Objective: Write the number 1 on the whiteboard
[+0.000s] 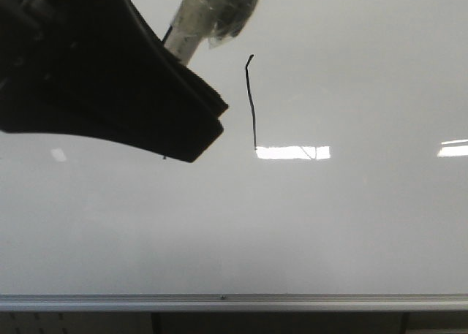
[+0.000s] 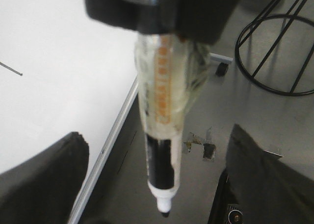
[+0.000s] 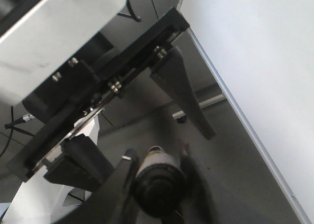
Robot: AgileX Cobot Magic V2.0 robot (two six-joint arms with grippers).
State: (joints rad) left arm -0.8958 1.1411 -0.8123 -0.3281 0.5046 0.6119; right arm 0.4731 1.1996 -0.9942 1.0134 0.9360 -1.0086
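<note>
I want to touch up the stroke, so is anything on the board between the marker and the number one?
Nothing visible. The marker in the right claw sits beside the number 1, with only bare whiteboard between them.

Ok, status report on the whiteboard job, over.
Left claw wide open, empty. Taped marker held in the right claw, tip off the whiteboard. Number 1 drawn. Nothing in the way.

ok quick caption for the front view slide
Black number 1 drawn on the glossy whiteboard, with the left arm's pincer and the taped marker just left of the stroke.
</note>
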